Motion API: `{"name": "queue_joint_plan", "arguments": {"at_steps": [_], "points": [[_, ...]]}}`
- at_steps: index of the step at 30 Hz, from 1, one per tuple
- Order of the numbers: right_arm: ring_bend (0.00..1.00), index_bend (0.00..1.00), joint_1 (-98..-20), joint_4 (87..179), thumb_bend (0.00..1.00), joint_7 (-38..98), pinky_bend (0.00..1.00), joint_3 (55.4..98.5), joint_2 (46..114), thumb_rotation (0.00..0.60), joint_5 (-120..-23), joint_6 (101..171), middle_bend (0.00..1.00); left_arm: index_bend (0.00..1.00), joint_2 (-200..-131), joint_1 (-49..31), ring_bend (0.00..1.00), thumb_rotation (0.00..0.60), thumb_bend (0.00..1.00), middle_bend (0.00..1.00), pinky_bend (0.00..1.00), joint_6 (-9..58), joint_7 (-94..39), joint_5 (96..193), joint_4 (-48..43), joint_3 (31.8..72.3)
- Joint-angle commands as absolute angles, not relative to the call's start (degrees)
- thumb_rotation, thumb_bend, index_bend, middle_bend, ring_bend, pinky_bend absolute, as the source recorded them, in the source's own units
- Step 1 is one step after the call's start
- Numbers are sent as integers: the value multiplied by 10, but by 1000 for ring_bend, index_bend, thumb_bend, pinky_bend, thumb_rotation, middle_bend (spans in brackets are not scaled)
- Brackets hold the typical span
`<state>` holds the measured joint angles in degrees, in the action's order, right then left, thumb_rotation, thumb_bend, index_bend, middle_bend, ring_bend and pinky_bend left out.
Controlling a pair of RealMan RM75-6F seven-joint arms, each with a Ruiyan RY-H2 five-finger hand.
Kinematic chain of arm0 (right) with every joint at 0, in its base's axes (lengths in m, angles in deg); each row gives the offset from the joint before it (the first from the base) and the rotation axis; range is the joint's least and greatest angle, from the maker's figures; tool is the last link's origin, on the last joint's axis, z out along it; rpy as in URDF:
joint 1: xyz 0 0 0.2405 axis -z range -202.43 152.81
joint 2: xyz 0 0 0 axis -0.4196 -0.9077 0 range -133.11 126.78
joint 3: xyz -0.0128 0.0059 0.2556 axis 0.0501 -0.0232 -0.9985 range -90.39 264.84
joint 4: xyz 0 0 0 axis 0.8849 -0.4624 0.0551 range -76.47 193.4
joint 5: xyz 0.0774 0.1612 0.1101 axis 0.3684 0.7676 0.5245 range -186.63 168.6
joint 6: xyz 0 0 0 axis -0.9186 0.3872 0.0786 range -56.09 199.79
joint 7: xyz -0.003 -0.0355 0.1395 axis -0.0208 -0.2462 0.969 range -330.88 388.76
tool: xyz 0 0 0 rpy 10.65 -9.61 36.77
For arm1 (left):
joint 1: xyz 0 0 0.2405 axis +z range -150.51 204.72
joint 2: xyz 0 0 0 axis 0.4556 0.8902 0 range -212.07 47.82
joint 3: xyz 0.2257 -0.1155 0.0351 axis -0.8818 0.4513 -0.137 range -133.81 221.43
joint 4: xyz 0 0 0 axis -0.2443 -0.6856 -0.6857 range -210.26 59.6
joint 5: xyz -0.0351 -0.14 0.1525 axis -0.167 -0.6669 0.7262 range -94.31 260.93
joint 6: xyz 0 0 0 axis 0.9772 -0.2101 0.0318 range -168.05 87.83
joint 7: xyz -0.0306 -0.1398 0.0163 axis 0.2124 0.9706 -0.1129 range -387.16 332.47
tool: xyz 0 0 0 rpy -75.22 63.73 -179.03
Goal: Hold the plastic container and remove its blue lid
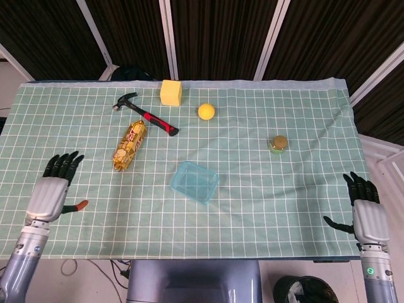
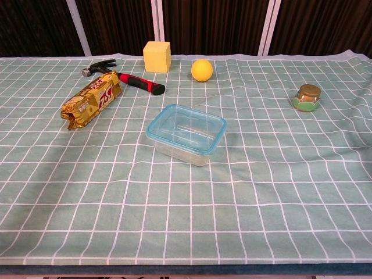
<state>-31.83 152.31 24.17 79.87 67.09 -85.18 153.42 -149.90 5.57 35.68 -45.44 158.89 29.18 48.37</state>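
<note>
The clear plastic container (image 1: 195, 182) with its blue lid (image 2: 186, 127) on top sits near the middle of the green checked cloth, nothing touching it. My left hand (image 1: 50, 191) hovers over the cloth's left part, fingers spread and empty, well left of the container. At the table's right front corner my right hand (image 1: 364, 210) is held flat with fingers apart, holding nothing. Neither hand shows in the chest view.
A gold snack packet (image 1: 129, 146) and a red-handled hammer (image 1: 145, 114) lie left of the container. A yellow block (image 1: 171, 92) and a yellow ball (image 1: 206, 111) sit at the back. A small green jar with a brown lid (image 1: 278, 144) stands to the right.
</note>
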Motion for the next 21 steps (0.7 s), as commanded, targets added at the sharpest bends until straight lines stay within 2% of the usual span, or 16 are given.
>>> {"name": "queue_joint_plan", "arguments": {"at_steps": [1, 6, 11, 21], "points": [[0, 0, -319, 1522, 188, 242, 0, 797, 673, 600, -849, 1532, 0, 0, -1516, -20, 0, 600, 2, 0, 0, 273, -537, 1509, 327, 535], [0, 0, -321, 1521, 188, 244, 0, 794, 676, 600, -842, 1528, 0, 0, -1555, -99, 0, 600, 0, 0, 0, 202, -622, 1411, 315, 570], [0, 0, -323, 1521, 187, 246, 0, 792, 678, 600, -834, 1520, 0, 0, -1606, -168, 0, 600, 0, 0, 0, 157, -684, 1308, 280, 587], [0, 0, -325, 1526, 188, 248, 0, 785, 679, 600, -814, 1508, 0, 0, -1676, -275, 0, 600, 0, 0, 0, 137, -758, 1135, 238, 589]]}}
